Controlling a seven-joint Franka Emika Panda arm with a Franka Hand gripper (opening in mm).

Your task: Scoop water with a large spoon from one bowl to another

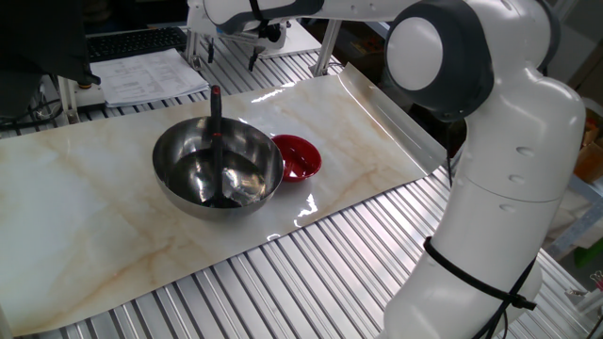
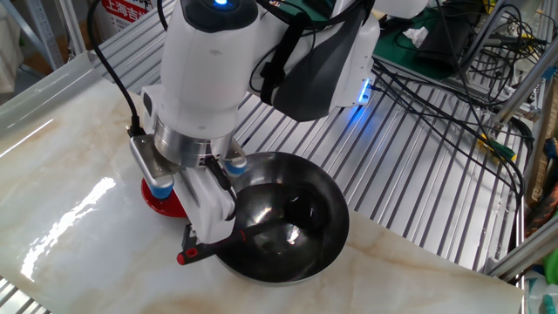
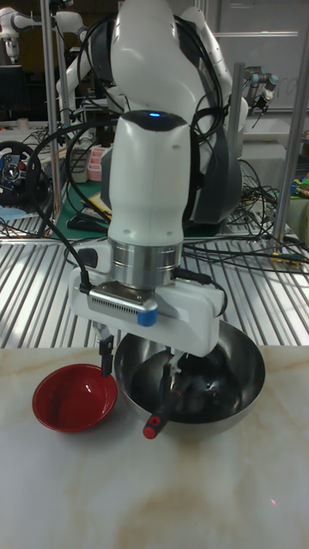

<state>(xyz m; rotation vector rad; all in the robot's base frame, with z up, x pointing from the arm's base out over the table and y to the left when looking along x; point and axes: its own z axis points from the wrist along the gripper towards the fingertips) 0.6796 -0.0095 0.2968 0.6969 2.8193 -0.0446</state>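
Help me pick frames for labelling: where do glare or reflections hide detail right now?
One fixed view: bright glare streaks on the marble sheet and glints inside the steel bowl. The other fixed view: the bowl's mirror finish muddles the ladle scoop. Tall fixed view: sharp, with little glare.

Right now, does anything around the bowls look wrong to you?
Yes. The ladle is loose: it leans in the steel bowl, its red-tipped handle propped over the rim, while the pincer hangs open above it, holding nothing. The red bowl sits undisturbed beside the steel one. No spill shows on the table.
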